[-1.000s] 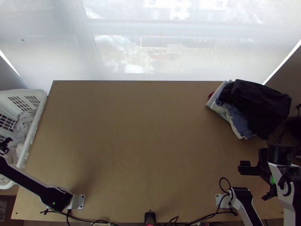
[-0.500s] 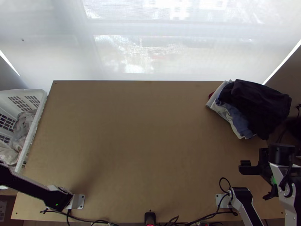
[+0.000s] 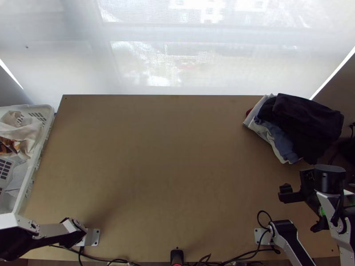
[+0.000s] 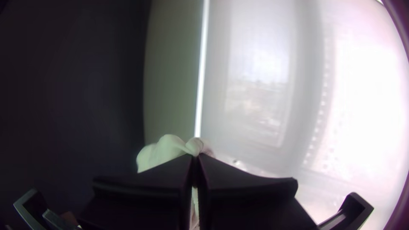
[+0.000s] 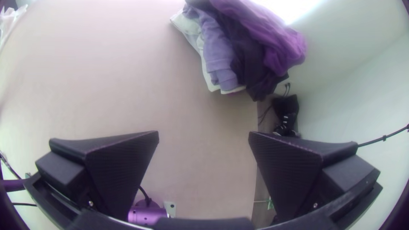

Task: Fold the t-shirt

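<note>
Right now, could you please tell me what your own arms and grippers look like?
The left arm and right arm have silver-grey links and black joints. The left gripper and right gripper each have two wide, flat black fingers. A black cable loops by the right arm.

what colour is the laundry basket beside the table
The laundry basket is white; the top view shows it best.

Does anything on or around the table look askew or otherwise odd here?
Yes: the clothes stack at the table's far right corner. Its layers are uneven, and the dark top garment juts past the edge.
</note>
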Robot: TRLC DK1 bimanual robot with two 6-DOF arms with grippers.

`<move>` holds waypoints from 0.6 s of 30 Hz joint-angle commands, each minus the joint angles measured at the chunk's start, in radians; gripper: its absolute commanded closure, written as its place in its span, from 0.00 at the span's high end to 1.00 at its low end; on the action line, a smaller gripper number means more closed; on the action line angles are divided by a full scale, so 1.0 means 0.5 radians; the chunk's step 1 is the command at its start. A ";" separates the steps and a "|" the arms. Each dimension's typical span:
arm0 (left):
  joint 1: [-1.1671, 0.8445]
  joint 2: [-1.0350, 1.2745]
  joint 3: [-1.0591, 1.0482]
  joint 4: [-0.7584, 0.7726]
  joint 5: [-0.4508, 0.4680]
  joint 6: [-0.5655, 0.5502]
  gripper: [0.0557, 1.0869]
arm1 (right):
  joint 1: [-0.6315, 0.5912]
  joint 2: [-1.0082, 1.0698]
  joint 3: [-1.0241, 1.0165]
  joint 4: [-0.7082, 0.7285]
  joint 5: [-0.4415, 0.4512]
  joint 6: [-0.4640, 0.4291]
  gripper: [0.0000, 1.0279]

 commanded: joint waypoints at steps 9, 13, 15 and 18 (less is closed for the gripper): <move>-1.524 -0.205 0.502 0.179 -0.460 -0.039 0.04 | 0.174 -0.040 -0.222 0.120 0.000 0.033 0.96; -1.840 -0.186 0.511 0.376 -0.509 -0.039 0.04 | 0.196 -0.070 -0.268 0.111 -0.003 0.058 0.96; -2.058 -0.174 0.499 0.376 -0.545 -0.036 0.04 | 0.196 -0.077 -0.280 0.105 0.000 0.055 0.96; -2.512 -0.140 0.425 0.259 -0.668 -0.039 0.04 | 0.196 -0.098 -0.283 0.105 0.003 0.033 0.96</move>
